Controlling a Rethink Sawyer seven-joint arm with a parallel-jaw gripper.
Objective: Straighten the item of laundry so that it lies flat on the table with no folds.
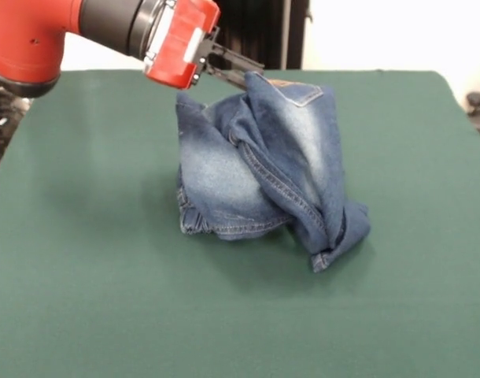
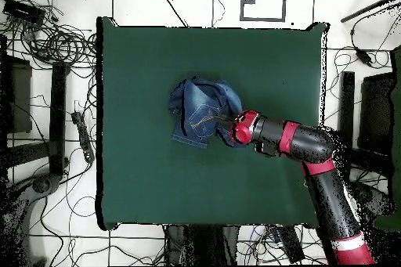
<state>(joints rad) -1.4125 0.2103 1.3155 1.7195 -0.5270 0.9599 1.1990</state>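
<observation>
You can see the jeans [image 1: 260, 169] bunched up in a tall, lumpy heap near the middle of the green table [image 1: 90, 276]. They are not flat at all. In the front view the heap stands up high. A pale faded patch runs down its front, and orange stitching follows the seams. One twisted part hangs down to about 5 o'clock of the heap and rests on the cloth. A hem curls out along the bottom at about 7 o'clock.

The gripper [image 1: 244, 72] comes in from about 10 o'clock in the front view. Its dark fingers [image 1: 234, 63] are pinched tight on the top edge of the jeans, and that edge is held up off the table. The red arm [image 1: 35, 35] sits tilted behind it.

Looking down from the overhead view, the jeans [image 2: 202, 111] lie just a bit toward 12 o'clock from the middle of the table [image 2: 157, 193]. The gripper [image 2: 232, 128] touches the heap's side at about 4 o'clock. The arm [image 2: 313, 150] reaches in from the table's 4 o'clock corner. There is plenty of bare green cloth all around the heap.
</observation>
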